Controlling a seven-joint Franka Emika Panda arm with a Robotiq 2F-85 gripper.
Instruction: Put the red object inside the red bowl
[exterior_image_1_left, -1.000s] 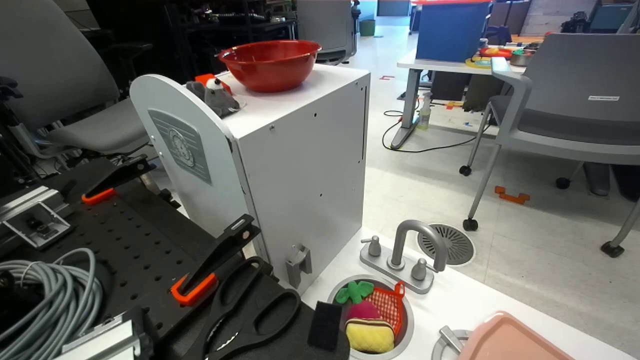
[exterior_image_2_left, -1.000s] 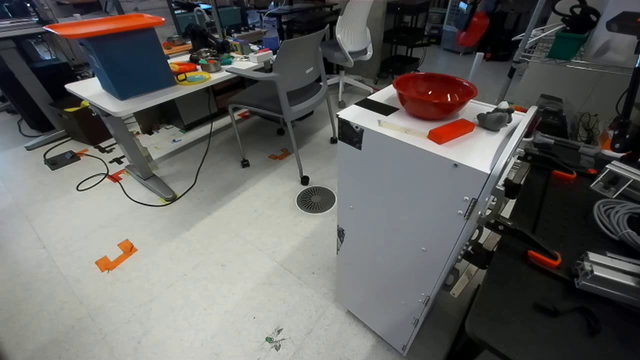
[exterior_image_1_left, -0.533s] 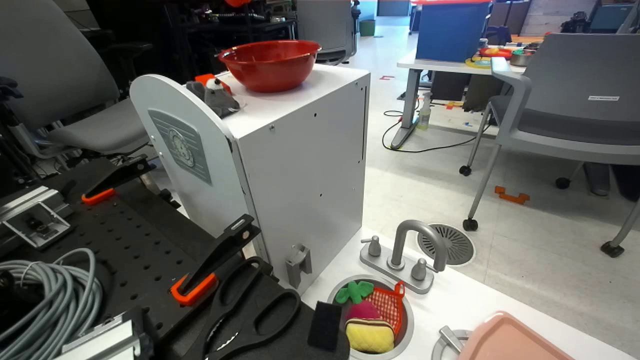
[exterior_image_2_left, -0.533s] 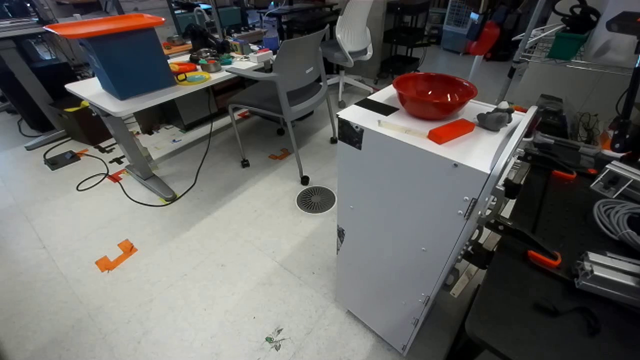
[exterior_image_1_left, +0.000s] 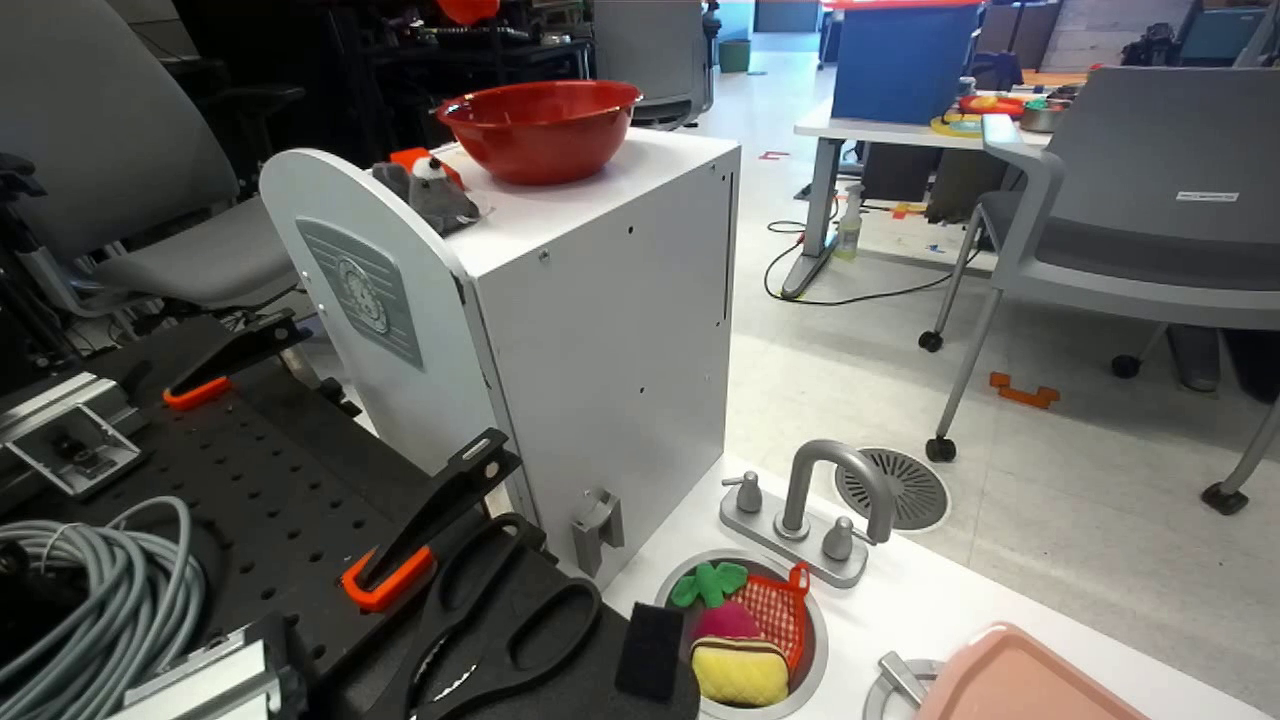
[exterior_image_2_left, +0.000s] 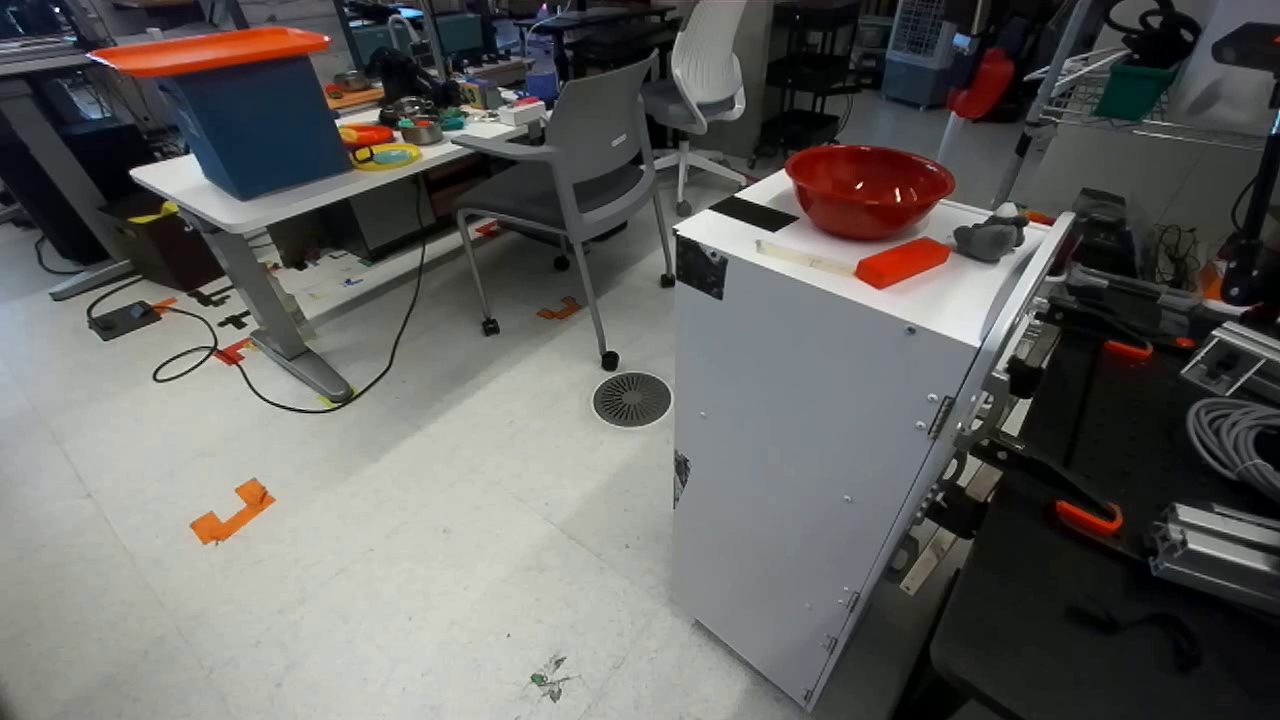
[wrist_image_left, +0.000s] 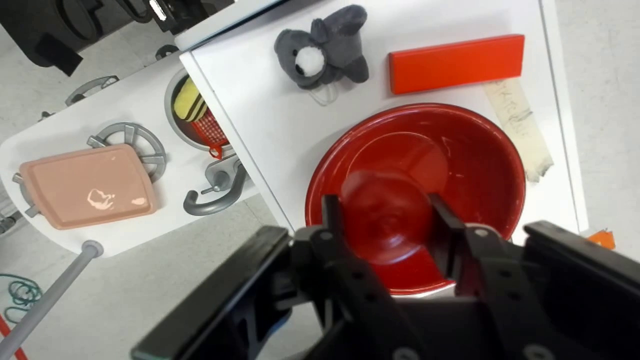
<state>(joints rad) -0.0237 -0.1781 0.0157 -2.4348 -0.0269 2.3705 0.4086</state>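
1. Red lump (exterior_image_1_left: 468, 10) is being gripped by part-closed gripper (wrist_image_left: 384, 210) jaws, eleven o'clock from the bowl (exterior_image_1_left: 545, 150) in an exterior view!
2. Placing is seemingly being prepared; lowering is being called for.

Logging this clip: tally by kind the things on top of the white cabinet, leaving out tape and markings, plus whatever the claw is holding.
Bowls: 1, the red bowl
Blocks: 1, the orange-red block
Stuffed toys: 1, the grey stuffed toy
Lumps: 1, the red lump, blurred, in the claw
Total: 4
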